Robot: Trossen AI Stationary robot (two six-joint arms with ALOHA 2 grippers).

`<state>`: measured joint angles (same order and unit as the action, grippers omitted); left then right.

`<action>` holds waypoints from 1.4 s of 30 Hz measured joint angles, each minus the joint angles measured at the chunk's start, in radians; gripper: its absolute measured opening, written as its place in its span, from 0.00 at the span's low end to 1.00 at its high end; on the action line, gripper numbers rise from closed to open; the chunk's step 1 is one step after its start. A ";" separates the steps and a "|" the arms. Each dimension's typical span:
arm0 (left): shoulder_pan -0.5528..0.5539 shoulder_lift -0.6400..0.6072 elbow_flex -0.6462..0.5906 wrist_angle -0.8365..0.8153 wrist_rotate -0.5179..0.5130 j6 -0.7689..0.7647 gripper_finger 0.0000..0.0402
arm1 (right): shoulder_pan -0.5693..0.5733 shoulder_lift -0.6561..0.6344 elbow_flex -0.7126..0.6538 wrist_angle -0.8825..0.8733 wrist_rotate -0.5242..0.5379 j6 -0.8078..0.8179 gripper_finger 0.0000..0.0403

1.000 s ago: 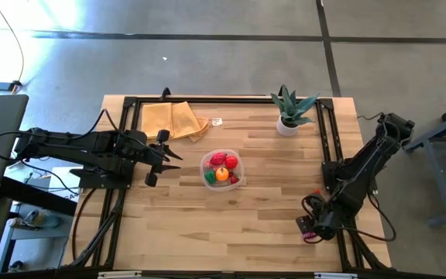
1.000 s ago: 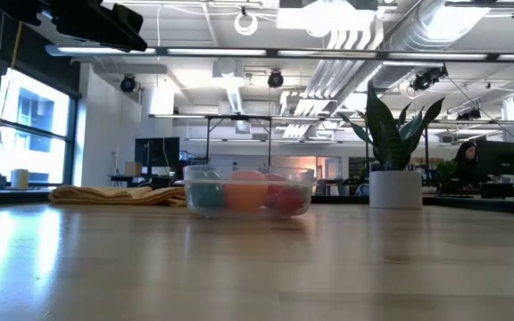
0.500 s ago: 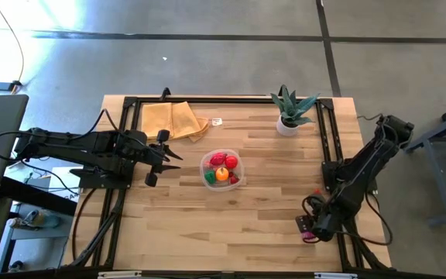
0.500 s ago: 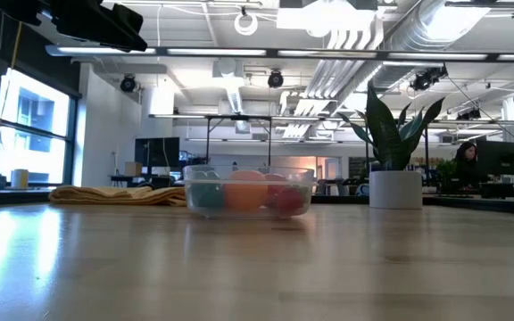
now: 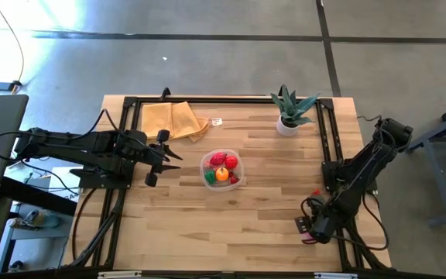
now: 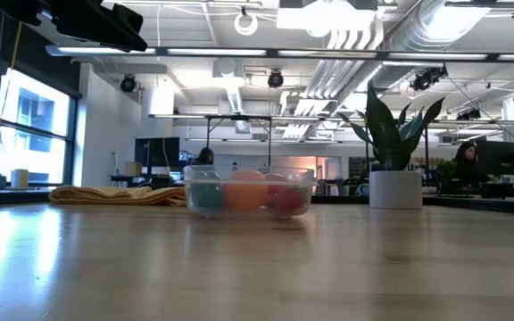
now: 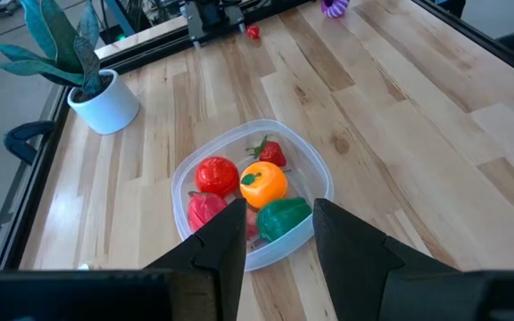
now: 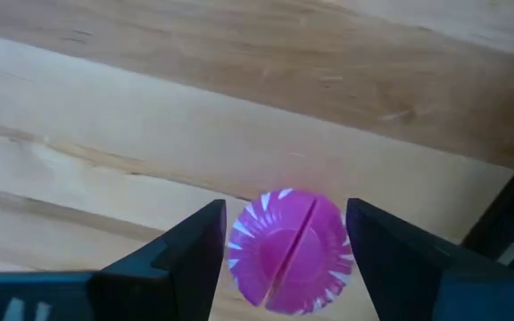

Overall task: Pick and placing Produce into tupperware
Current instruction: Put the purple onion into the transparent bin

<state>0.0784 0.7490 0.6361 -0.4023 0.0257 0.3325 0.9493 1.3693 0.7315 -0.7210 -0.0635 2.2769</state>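
- Since a second ago your right claw point(image 5: 310, 227) has sunk a little lower over the worktop's point(image 5: 231, 225) near right corner; nothing else moved.
- The magenta piece point(image 8: 286, 248) lies there on the wood, between that claw's fingers point(image 8: 188, 247), which stand wide and not yet closed on it.
- The tupperware point(image 5: 221, 169) sits mid-worktop, already holding red, orange and green produce point(image 7: 262, 182).
- Your left claw point(image 5: 161, 159) waits partly open, just beside the tupperware on its left.
- A small red piece is also left, near your right arm's base.

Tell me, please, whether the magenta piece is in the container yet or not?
Out. The magenta piece lies on the table, between the right hand's open fingers, far from the container.
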 joint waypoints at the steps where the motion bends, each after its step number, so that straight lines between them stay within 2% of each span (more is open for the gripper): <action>1: 0.000 0.000 0.000 0.000 0.000 0.000 0.30 | 0.000 0.000 0.000 -0.003 -0.001 0.000 0.56; 12: 0.000 0.000 0.000 0.000 0.000 0.000 0.30 | 0.000 0.000 0.000 -0.016 -0.018 0.037 0.61; 25: 0.000 0.000 0.000 0.000 0.000 0.000 0.30 | 0.000 0.016 0.000 -0.013 -0.007 0.026 0.61; 32: 0.000 0.000 0.000 0.000 0.000 0.000 0.30 | 0.000 0.060 0.000 0.018 -0.077 0.031 0.61; 42: 0.000 0.000 0.000 0.000 0.000 0.000 0.30 | -0.001 0.059 0.000 0.042 -0.053 0.079 0.61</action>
<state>0.0784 0.7487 0.6361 -0.4023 0.0254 0.3328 0.9487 1.4284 0.7315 -0.6788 -0.1162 2.3556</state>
